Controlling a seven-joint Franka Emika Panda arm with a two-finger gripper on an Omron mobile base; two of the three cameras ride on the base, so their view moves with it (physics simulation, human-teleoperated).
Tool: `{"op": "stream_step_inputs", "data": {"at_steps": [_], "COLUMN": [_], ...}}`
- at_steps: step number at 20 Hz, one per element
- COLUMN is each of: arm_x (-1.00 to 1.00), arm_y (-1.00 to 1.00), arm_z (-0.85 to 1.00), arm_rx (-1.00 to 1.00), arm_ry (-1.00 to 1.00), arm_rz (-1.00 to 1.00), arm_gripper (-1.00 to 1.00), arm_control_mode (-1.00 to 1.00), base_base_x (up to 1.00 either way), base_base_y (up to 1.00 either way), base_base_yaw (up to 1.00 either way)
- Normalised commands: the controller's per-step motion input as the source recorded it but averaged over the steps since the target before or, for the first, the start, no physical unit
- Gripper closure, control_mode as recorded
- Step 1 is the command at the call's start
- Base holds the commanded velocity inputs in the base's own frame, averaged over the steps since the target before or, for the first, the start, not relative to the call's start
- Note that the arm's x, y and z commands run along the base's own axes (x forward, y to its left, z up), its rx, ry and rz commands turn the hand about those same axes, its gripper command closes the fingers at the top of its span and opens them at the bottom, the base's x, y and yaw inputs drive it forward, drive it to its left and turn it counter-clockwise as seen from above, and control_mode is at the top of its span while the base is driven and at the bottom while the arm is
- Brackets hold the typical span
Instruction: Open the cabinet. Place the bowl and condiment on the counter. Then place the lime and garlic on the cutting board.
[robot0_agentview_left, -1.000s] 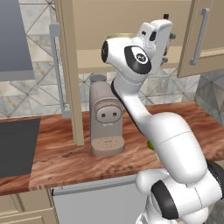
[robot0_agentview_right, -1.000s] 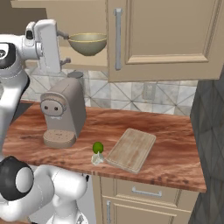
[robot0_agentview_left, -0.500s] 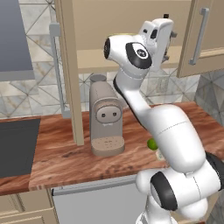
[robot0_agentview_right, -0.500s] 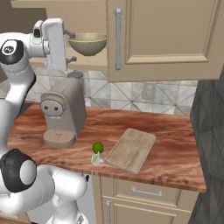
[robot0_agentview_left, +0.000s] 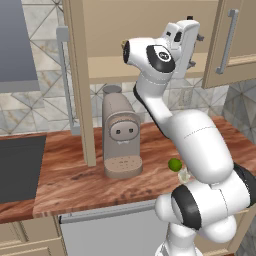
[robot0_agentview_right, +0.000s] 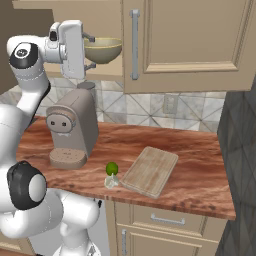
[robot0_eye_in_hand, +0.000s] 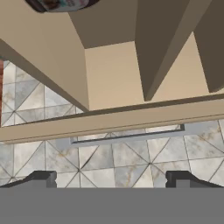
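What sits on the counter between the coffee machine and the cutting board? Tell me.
In the right base view, the lime and, beside it, the pale garlic.

We see the cabinet (robot0_agentview_left: 150, 35) standing open, its left door (robot0_agentview_left: 80, 85) swung out edge-on toward us with a grey bar handle (robot0_agentview_left: 65, 80). Our arm (robot0_agentview_left: 165, 100) reaches up into the opening, the hand raised near the partly open right door (robot0_agentview_left: 235, 40). On the table (robot0_agentview_left: 75, 175) a beige coffee machine (robot0_agentview_left: 120, 135) stands beside the open door. The lime (robot0_agentview_left: 174, 164) sits just beside our arm, with a pale lump touching it below.
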Motion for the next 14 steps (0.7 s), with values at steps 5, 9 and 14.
{"op": "stream_step_inputs", "data": {"at_steps": [5, 9, 14], "arm_x": [0.23, 0.25, 0.17], "arm_y": [-0.18, -0.16, -0.15], "arm_z": [0.00, 0.00, 0.00], "arm_rx": [0.00, 0.00, 0.00], "arm_ry": [0.03, 0.04, 0.04], "arm_rz": [-0.02, -0.02, -0.02], "arm_gripper": [-1.00, -1.00, -1.00], "arm_control_mode": [-1.00, -1.00, -1.00], "base_base_x": [0.00, 0.00, 0.00], "base_base_y": [0.00, 0.00, 0.00], "base_base_yaw": [0.00, 0.00, 0.00]}}
